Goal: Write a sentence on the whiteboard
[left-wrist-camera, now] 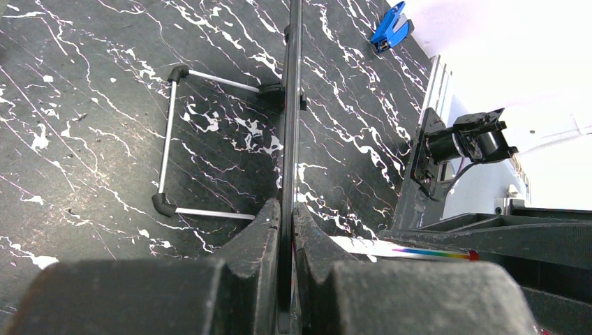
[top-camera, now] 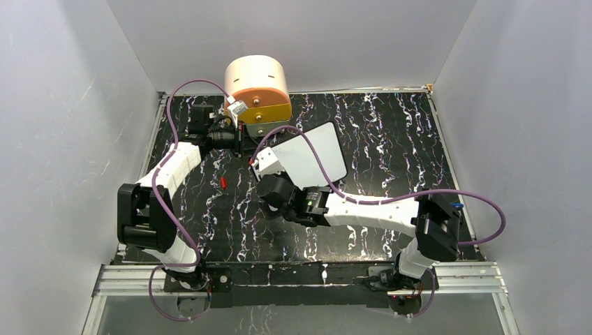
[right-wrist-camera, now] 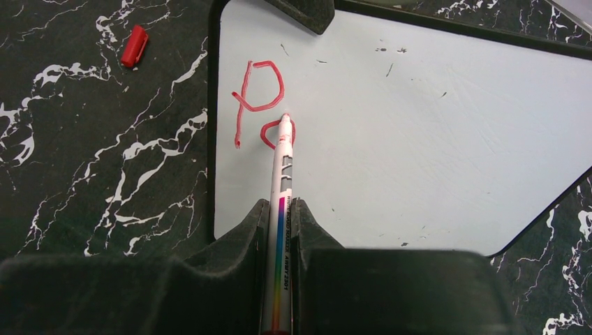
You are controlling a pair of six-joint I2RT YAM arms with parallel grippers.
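The whiteboard (top-camera: 314, 155) is held tilted over the black marble table, with a wire stand (left-wrist-camera: 166, 143) behind it. My left gripper (left-wrist-camera: 287, 209) is shut on its top edge, which shows edge-on as a thin dark line (left-wrist-camera: 291, 105); it also shows in the top view (top-camera: 241, 139). My right gripper (right-wrist-camera: 280, 206) is shut on a white marker with a rainbow stripe (right-wrist-camera: 282, 174), its tip touching the board (right-wrist-camera: 419, 139). The sentence stands as a red "P" (right-wrist-camera: 255, 94) and a partly drawn round letter (right-wrist-camera: 267, 136) beside the tip.
A red marker cap (right-wrist-camera: 133, 46) lies on the table left of the board, also in the top view (top-camera: 223, 182). A round orange-and-cream drawer unit (top-camera: 257, 87) stands behind the board. A blue clip (left-wrist-camera: 388, 26) lies far off. Grey walls enclose the table.
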